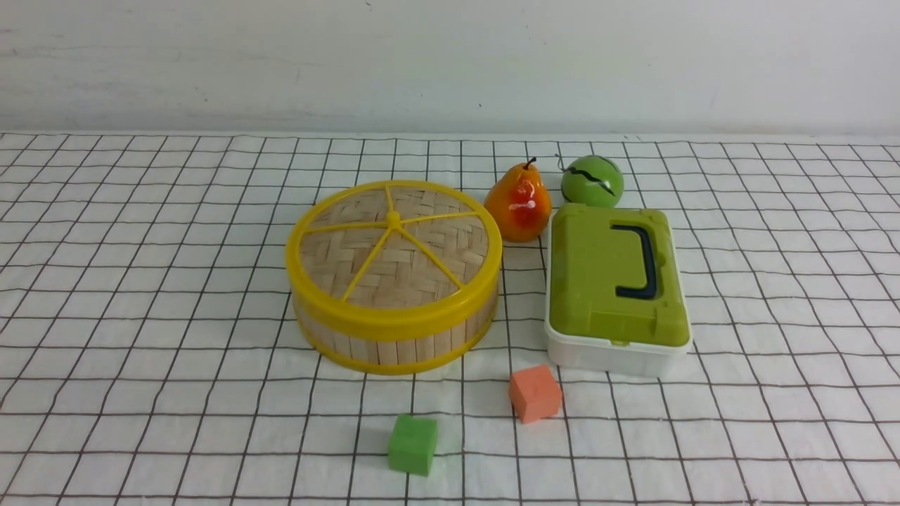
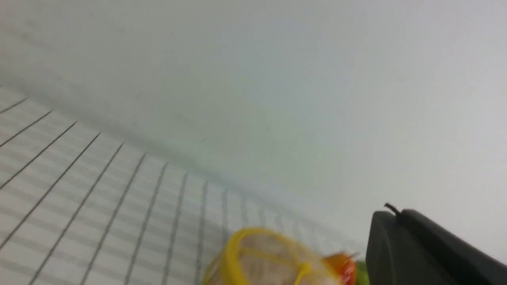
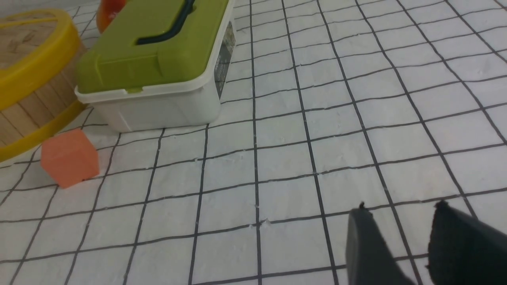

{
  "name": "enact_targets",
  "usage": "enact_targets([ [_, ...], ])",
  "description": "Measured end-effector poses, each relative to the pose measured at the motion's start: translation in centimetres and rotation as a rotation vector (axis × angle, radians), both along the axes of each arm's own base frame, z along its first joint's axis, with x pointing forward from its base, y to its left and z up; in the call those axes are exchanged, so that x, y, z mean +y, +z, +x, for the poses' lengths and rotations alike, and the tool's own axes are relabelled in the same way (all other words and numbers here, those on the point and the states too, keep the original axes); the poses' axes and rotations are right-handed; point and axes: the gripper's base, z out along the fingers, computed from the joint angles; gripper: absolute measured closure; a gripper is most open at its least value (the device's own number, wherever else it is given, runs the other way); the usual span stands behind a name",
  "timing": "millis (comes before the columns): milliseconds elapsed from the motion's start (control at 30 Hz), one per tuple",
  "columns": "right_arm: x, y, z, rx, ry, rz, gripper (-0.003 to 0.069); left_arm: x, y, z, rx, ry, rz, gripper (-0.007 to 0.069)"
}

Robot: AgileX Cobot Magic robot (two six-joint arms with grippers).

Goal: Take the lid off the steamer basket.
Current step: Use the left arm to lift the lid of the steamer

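The lid point(image 1: 394, 256), woven tan bamboo with a thick yellow rim and yellow spokes, sits on the steamer basket point(image 1: 394, 337) in the middle of the checked cloth. Both show blurred in the left wrist view, the lid point(image 2: 269, 257) low in the picture. In that view my left gripper point(image 2: 396, 215) is shut, its two dark fingers pressed together with nothing between them, well apart from the lid. My right gripper point(image 3: 400, 209) hangs open over bare cloth, away from the basket point(image 3: 27, 107). Neither arm shows in the front view.
A white box with a green lid point(image 1: 615, 281) stands right of the basket. Behind them sit a toy pear point(image 1: 519, 204) and a green ball point(image 1: 592, 180). An orange cube point(image 1: 534, 392) and a green cube point(image 1: 413, 443) lie in front. A white wall backs the table.
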Motion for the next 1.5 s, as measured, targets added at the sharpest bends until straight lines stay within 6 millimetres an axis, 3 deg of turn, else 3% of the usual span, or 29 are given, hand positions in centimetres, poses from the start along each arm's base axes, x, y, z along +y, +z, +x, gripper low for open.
enact_targets([
  [100, 0.0, 0.0, 0.0, 0.0, 0.0, 0.0, 0.0419, 0.0, 0.3, 2.4, 0.163, 0.016, 0.064, 0.0637],
  [133, 0.0, 0.0, 0.0, 0.0, 0.0, 0.0, 0.0419, -0.1, -0.3, 4.1, 0.266, 0.017, 0.087, 0.0637],
  [267, 0.0, 0.0, 0.0, 0.0, 0.0, 0.0, 0.0419, -1.4, -2.7, 7.7, 0.46, -0.084, 0.114, 0.0637],
  [367, 0.0, 0.0, 0.0, 0.0, 0.0, 0.0, 0.0419, -3.3, -3.5, 8.8, 0.502, -0.233, 0.132, 0.0637],
  [433, 0.0, 0.0, 0.0, 0.0, 0.0, 0.0, 0.0419, -6.0, -3.6, 10.1, 0.507, -0.432, 0.153, 0.0637],
  [467, 0.0, 0.0, 0.0, 0.0, 0.0, 0.0, 0.0419, -6.4, -3.6, 10.3, 0.51, -0.453, 0.153, 0.0637],
  [633, 0.0, 0.0, 0.0, 0.0, 0.0, 0.0, 0.0419, -11.7, -2.2, 15.8, 0.51, -0.667, 0.218, 0.0637],
  [867, 0.0, 0.0, 0.0, 0.0, 0.0, 0.0, 0.0419, -15.3, -0.4, 24.3, 0.583, -0.674, 0.393, 0.0637],
  [1067, 0.0, 0.0, 0.0, 0.0, 0.0, 0.0, 0.0419, -16.5, -1.3, 31.3, 0.76, -0.539, 0.541, 0.0637],
  [1133, 0.0, 0.0, 0.0, 0.0, 0.0, 0.0, 0.0419, -16.8, -1.6, 32.3, 0.775, -0.526, 0.557, 0.0634],
  [1233, 0.0, 0.0, 0.0, 0.0, 0.0, 0.0, 0.0419, -17.7, -3.2, 35.4, 0.794, -0.502, 0.607, 0.0556],
  [1267, 0.0, 0.0, 0.0, 0.0, 0.0, 0.0, 0.0419, -17.7, -3.4, 35.5, 0.795, -0.502, 0.607, 0.0556],
  [1300, 0.0, 0.0, 0.0, 0.0, 0.0, 0.0, 0.0419, -18.0, -4.3, 36.6, 0.798, -0.491, 0.634, 0.0494],
  [1333, 0.0, 0.0, 0.0, 0.0, 0.0, 0.0, 0.0419, -18.0, -4.4, 36.8, 0.798, -0.489, 0.637, 0.0477],
  [1433, 0.0, 0.0, 0.0, 0.0, 0.0, 0.0, 0.0419, -18.4, -6.4, 38.5, 0.813, -0.471, 0.68, 0.0333],
  [1500, 0.0, 0.0, 0.0, 0.0, 0.0, 0.0, 0.0419, -18.5, -6.9, 38.8, 0.82, -0.47, 0.686, 0.0305],
])
